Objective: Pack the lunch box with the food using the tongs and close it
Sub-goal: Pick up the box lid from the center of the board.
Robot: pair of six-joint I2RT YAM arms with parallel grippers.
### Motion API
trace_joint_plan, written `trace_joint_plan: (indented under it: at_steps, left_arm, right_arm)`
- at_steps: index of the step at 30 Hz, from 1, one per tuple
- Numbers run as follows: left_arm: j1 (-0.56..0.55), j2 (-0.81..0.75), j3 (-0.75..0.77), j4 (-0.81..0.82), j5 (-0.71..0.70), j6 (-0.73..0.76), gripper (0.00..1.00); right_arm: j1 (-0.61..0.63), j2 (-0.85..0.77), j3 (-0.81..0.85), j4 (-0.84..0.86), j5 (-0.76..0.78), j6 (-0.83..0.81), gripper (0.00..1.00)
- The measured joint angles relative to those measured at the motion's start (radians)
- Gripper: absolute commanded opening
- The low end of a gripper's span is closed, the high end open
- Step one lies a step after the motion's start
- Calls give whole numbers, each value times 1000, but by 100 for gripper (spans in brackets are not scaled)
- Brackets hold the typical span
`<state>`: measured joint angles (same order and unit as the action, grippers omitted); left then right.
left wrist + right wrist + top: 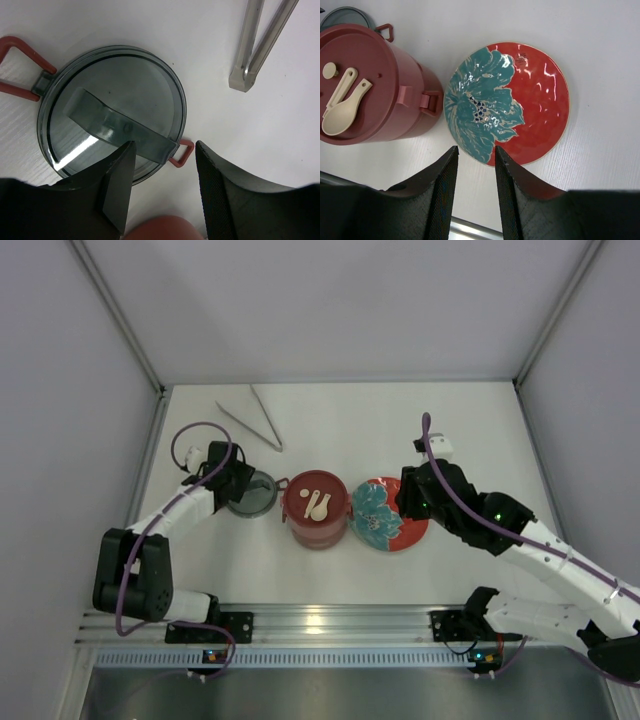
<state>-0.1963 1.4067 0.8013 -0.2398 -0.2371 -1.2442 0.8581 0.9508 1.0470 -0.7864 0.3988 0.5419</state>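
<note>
Lunch box (316, 510): stacked at mid-worktop, dusty-pink wall, maroon lid on top. On that lid, a cream spoon (342, 112) lying flat, with a slimmer cream piece alongside it.

Just right of it, a red plate (388, 513) with a teal flower, flat on the white worktop (450, 420), close beside the pot's side latch but apart from it in the right wrist view.

Just left of it, a smoky grey lid (112, 95), see-through, with a strap handle across its middle and red loops at two sides.

Over to the tongs (255, 420): lying at the far side of the worktop, a narrow silvery V, joined end towards the lunch box, well apart from both pot and plate, touched by nothing.

Left hand (164, 150): low over the near rim of the grey lid, fingers spread, nothing between them. One finger above the lid's edge, the other beyond it over bare worktop. A blurred pinkish shape at the bottom of that view, too close to make out.

Right hand (475, 150): poised above the near edge of the plate, fingers parted by a narrow gap, gripping nothing.
</note>
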Motion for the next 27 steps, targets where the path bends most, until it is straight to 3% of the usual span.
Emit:
trace_joint_plan:
  at_steps: [27]
  left_arm:
    - [0, -30, -142, 93, 49, -37, 54]
  right_arm:
    - [-4, -2, -8, 0, 0, 0, 35]
